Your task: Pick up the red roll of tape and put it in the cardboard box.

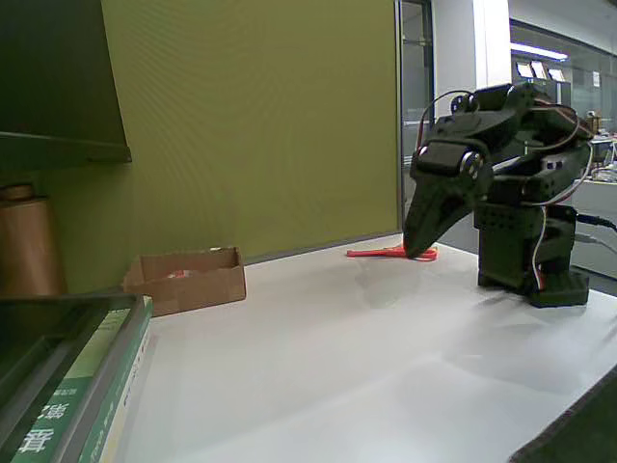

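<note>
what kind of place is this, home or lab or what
Probably an office or lab. A white table stands against a green partition, books are stacked at the left, and glass walls with ceiling strip lights show behind the arm.

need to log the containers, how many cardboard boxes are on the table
1: the cardboard box sits at the table's left rear edge by the green wall. Books at lower left could hide more.

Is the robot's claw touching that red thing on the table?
Cannot tell. In the fixed view the gripper overlaps the red scissors, with its fingers' tips hiding any contact or gap.
</note>
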### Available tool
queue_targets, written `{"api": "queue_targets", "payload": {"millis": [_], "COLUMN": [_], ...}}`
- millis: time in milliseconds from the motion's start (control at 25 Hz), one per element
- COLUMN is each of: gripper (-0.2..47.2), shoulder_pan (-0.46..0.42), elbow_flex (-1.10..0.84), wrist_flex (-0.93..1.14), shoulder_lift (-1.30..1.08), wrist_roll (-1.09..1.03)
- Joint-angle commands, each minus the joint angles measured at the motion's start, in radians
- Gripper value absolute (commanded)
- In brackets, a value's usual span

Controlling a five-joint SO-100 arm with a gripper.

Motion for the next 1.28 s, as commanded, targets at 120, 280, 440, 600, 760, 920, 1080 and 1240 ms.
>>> {"api": "queue_targets", "payload": {"millis": [120, 280, 440, 600, 760, 920, 1080, 1240], "gripper": [0.1, 0.1, 0.1, 0.1, 0.1, 0.1, 0.1, 0.1], "shoulder_pan": [0.011, -0.005, -0.02, -0.02, -0.025, -0.058, -0.11, -0.161], "elbow_flex": [0.097, 0.152, 0.192, 0.221, 0.252, 0.304, 0.379, 0.394], "wrist_flex": [0.021, 0.04, 0.072, 0.089, 0.106, 0.103, 0.098, 0.098], "shoulder_lift": [0.112, 0.156, 0.209, 0.258, 0.313, 0.377, 0.457, 0.494], "wrist_roll": [-0.02, -0.005, 0.018, 0.04, 0.063, 0.086, 0.097, 0.137]}}
